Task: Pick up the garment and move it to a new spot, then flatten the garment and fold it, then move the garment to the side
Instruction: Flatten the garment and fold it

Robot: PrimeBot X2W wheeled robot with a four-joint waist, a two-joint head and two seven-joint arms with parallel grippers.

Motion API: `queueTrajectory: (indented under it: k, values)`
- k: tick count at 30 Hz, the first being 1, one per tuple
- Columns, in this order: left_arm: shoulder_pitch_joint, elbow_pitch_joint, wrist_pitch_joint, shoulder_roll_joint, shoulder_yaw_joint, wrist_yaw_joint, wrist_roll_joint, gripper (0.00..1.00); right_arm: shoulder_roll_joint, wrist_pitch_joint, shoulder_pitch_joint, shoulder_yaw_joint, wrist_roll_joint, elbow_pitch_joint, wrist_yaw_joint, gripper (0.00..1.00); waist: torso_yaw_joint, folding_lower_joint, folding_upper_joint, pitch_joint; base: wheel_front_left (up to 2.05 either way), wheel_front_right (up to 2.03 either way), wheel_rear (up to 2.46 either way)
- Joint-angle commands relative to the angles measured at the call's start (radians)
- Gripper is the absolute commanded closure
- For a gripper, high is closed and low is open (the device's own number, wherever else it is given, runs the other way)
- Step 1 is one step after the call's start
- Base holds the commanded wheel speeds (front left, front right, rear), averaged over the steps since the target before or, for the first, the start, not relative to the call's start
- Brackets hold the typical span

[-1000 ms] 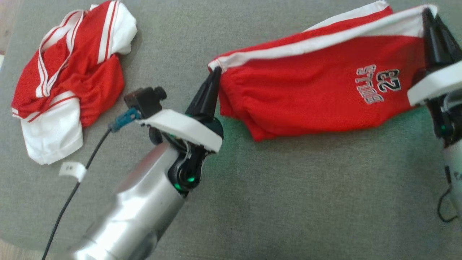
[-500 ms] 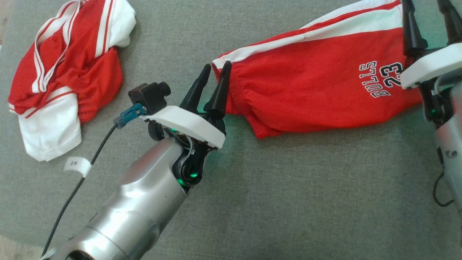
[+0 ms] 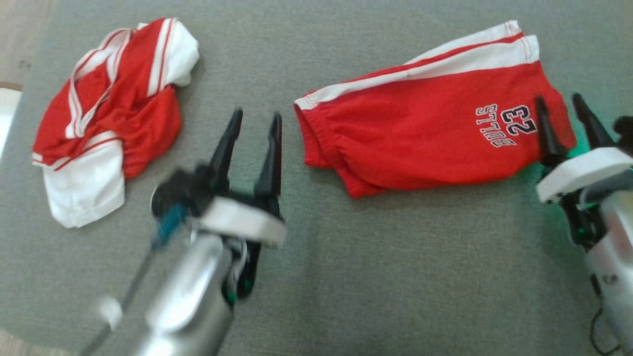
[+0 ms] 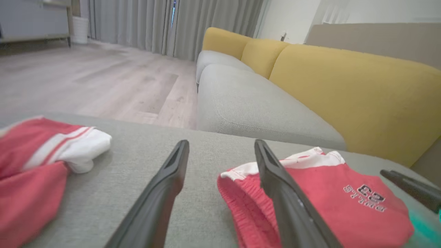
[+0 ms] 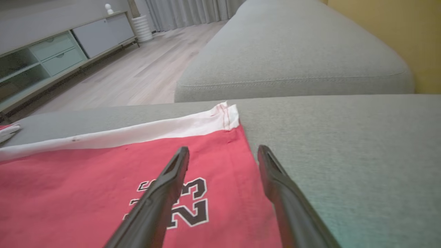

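The red shorts [image 3: 425, 128] with a white side stripe and a "BULLS 23" print lie folded and flat on the grey cushion, right of centre in the head view. My left gripper [image 3: 257, 114] is open just left of the waistband end, not touching it. In the left wrist view the shorts [image 4: 327, 203] lie partly behind the right finger of the left gripper [image 4: 220, 143]. My right gripper [image 3: 558, 98] stands open at the shorts' right end, beside the print. In the right wrist view, the right gripper [image 5: 222, 148] hovers over the hem edge of the shorts [image 5: 86, 179].
A second crumpled red-and-white garment [image 3: 109, 113] lies at the cushion's far left, also seen as a garment heap [image 4: 38, 151]. The grey cushion [image 3: 395, 272] has bare room toward me. A sofa with yellow backs [image 4: 344, 89] and wooden floor [image 4: 86, 79] lie beyond.
Both grippers opened and let go of the shorts, which dropped flat onto the cushion. Both arms then drew back toward me, the left one also shifting left.
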Motion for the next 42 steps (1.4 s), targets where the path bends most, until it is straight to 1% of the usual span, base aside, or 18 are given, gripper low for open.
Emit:
queueTrajectory:
  k: [1,2,4,7,12,15,19,20,21,22,23,24,25,28,31,38,42]
  values:
    - [0.018,-0.055,-0.009,0.010,0.049,0.013,0.048,0.00,-0.016,0.002,-0.013,-0.001,0.007,-0.021,-0.001,0.00,0.014,0.0003,0.0000,-0.012,0.00,0.00,0.00]
    - [0.060,-0.098,-0.009,0.005,0.071,0.025,0.106,0.00,-0.017,0.007,-0.011,-0.013,0.012,-0.009,-0.001,0.00,0.019,0.0003,0.0000,-0.018,0.00,0.00,0.00]
    - [0.142,-0.167,-0.009,-0.010,0.111,0.040,0.187,0.00,-0.025,0.014,-0.013,-0.035,0.011,0.024,-0.001,0.00,0.036,0.0003,0.0000,-0.028,0.00,0.00,0.00]
    - [0.240,-0.237,-0.009,-0.027,0.149,0.053,0.264,0.00,-0.039,0.023,-0.023,-0.065,-0.011,0.096,-0.001,0.00,0.065,0.0003,0.0000,-0.040,0.00,0.00,0.00]
    - [0.354,-0.315,-0.009,-0.043,0.191,0.067,0.287,0.00,-0.043,0.024,-0.049,-0.114,-0.029,0.219,-0.001,0.00,0.116,0.0003,0.0000,-0.049,0.00,0.00,0.00]
    - [0.395,-0.352,-0.009,-0.045,0.172,0.074,0.284,0.00,-0.045,0.018,-0.072,-0.139,-0.045,0.308,-0.001,0.00,0.153,0.0003,0.0000,-0.045,0.00,0.00,0.00]
    - [0.402,-0.357,-0.009,-0.045,0.154,0.082,0.287,0.00,-0.028,0.030,-0.092,-0.144,-0.045,0.374,-0.001,0.00,0.174,0.0003,0.0000,-0.041,0.00,0.00,0.00]
    - [0.400,-0.357,-0.009,-0.045,0.154,0.083,0.286,0.00,-0.024,0.032,-0.097,-0.141,-0.044,0.385,-0.001,0.18,0.175,0.0003,0.0000,-0.040,0.00,0.00,0.00]
    - [0.399,-0.357,-0.009,-0.045,0.154,0.084,0.286,0.00,-0.020,0.033,-0.102,-0.141,-0.042,0.394,-0.001,0.47,0.176,0.0003,0.0000,-0.040,0.00,0.00,0.00]
    - [0.398,-0.358,-0.009,-0.045,0.156,0.085,0.287,0.00,-0.016,0.032,-0.107,-0.140,-0.039,0.400,-0.001,0.70,0.175,0.0003,0.0000,-0.039,0.00,0.00,0.00]
    - [0.398,-0.358,-0.009,-0.045,0.156,0.085,0.287,0.00,-0.016,0.032,-0.107,-0.140,-0.039,0.400,-0.001,0.70,0.175,0.0003,0.0000,-0.039,0.00,0.00,0.00]
    - [0.397,-0.358,-0.009,-0.045,0.159,0.087,0.287,0.00,-0.011,0.027,-0.113,-0.139,-0.036,0.403,-0.001,0.88,0.172,0.0003,0.0000,-0.038,0.00,0.00,0.00]
    - [0.396,-0.358,-0.009,-0.045,0.163,0.089,0.284,0.00,-0.009,0.021,-0.119,-0.138,-0.033,0.406,-0.001,1.00,0.167,0.0003,0.0000,-0.038,0.00,0.00,0.00]
    - [0.397,-0.352,-0.009,-0.045,0.174,0.086,0.281,0.00,-0.001,0.006,-0.135,-0.133,-0.026,0.411,-0.001,1.00,0.140,0.0003,0.0000,-0.043,0.00,0.00,0.00]
    - [0.399,-0.344,-0.009,-0.045,0.181,0.082,0.277,0.00,0.008,-0.003,-0.147,-0.124,-0.018,0.412,-0.001,1.00,0.096,0.0003,0.0000,-0.053,0.00,0.00,0.00]
    - [0.401,-0.334,-0.009,-0.045,0.196,0.074,0.276,0.00,0.013,-0.018,-0.159,-0.105,-0.011,0.416,-0.001,1.00,-0.042,0.0003,0.0000,-0.072,0.00,0.00,0.00]
    - [0.395,-0.327,-0.009,-0.045,0.201,0.067,0.277,0.00,0.001,-0.023,-0.158,-0.117,-0.012,0.439,-0.001,1.00,-0.106,0.0003,0.0000,-0.079,0.00,0.00,0.00]
